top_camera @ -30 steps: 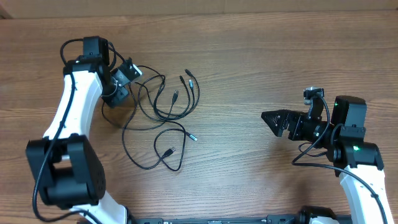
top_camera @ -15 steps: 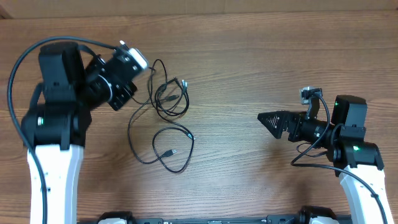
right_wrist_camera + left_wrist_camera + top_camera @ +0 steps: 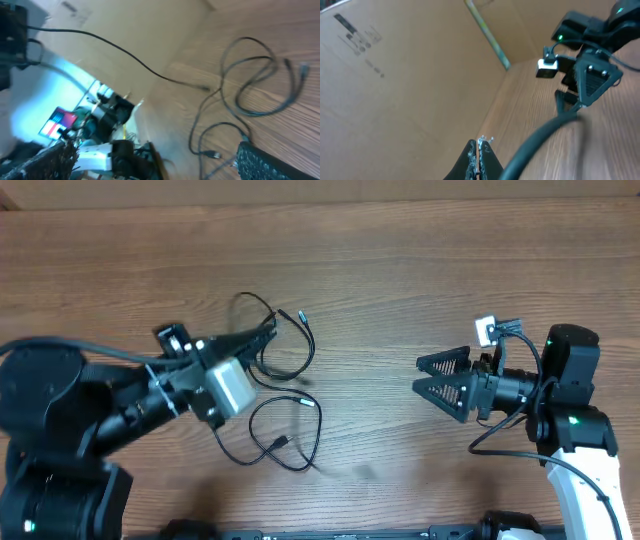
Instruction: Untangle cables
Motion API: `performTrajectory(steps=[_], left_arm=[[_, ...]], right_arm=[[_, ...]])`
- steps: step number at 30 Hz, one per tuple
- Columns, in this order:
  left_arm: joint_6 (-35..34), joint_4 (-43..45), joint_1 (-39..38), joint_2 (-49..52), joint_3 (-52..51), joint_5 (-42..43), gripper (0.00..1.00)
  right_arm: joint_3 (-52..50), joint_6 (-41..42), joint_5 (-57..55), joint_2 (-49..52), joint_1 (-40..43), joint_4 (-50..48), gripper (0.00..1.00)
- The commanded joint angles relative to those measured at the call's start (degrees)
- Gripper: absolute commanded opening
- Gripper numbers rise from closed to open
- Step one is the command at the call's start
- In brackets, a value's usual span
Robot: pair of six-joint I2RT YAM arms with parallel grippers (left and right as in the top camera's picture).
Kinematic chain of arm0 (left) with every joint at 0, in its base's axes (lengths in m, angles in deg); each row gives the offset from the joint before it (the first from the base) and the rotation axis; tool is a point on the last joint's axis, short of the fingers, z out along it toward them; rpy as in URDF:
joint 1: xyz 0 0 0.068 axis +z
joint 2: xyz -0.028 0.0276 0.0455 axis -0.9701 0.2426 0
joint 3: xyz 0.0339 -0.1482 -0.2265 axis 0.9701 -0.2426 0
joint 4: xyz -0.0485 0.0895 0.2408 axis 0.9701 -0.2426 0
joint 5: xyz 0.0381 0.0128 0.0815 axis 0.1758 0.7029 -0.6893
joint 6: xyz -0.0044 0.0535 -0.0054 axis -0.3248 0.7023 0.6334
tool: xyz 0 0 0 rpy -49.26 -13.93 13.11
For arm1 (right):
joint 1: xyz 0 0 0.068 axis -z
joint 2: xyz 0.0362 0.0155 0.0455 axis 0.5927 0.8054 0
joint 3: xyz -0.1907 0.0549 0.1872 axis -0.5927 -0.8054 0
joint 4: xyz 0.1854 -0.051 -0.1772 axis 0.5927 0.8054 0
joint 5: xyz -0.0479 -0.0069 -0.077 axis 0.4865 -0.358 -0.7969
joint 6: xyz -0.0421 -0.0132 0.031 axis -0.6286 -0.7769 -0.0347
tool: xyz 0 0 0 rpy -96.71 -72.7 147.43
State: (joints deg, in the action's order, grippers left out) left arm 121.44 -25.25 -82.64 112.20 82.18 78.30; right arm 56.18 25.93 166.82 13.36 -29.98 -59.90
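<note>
Our left gripper [image 3: 479, 150], pinched shut on a strand, has swung up toward the middle of the table [image 3: 400, 280], dragging the cables [image 3: 283, 398] left of its middle. The loops bunched tighter, not freer. Our right gripper [image 3: 418, 375] waits spread wide near the right edge.

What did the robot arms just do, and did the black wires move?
The left gripper, shut, rose high off the table and swung toward the middle of the table, apparently pulling a strand of the cables up with it; the upper loops drew together and the lower loop slid slightly. The right gripper twisted at the wrist and rose a little; it stayed open, touching nothing.
</note>
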Motion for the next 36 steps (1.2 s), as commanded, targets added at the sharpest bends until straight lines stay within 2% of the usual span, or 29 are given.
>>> performTrajectory(steps=[1,5,13,21,23,26,31,36], left_arm=[[-5.53,-0.17,-0.22,0.2,0.35,1.75,0.04],[-6.05,-2.05,-0.22,1.62,0.33,10.43,0.04],[-6.05,-7.26,-3.48,6.73,0.33,13.81,0.04],[-6.1,-6.88,-14.01,14.23,0.33,9.05,0.04],[-6.6,-6.12,-17.53,17.03,0.33,5.16,0.04],[-11.28,-2.8,-20.61,19.76,0.33,2.6,0.04],[-20.5,8.59,-26.8,24.48,0.33,2.69,0.04],[-20.7,14.12,-33.27,27.5,0.33,2.67,0.04]], right_arm=[[0.24,-0.11,4.0,-3.45,0.07,-0.79,1.0],[0.24,-0.09,4.07,-6.62,0.07,-2.47,1.0],[0.24,1.27,9.79,-11.06,0.02,-6.73,1.0],[0.24,1.46,9.79,-11.96,0.02,-7.41,1.0],[0.24,1.46,9.79,-11.96,0.02,-7.37,1.0],[0.24,1.44,9.79,-11.96,0.02,-7.39,1.0],[0.24,1.42,9.79,-11.96,0.02,-7.37,1.0],[0.24,1.42,9.53,-11.89,0.02,-7.32,1.0]])
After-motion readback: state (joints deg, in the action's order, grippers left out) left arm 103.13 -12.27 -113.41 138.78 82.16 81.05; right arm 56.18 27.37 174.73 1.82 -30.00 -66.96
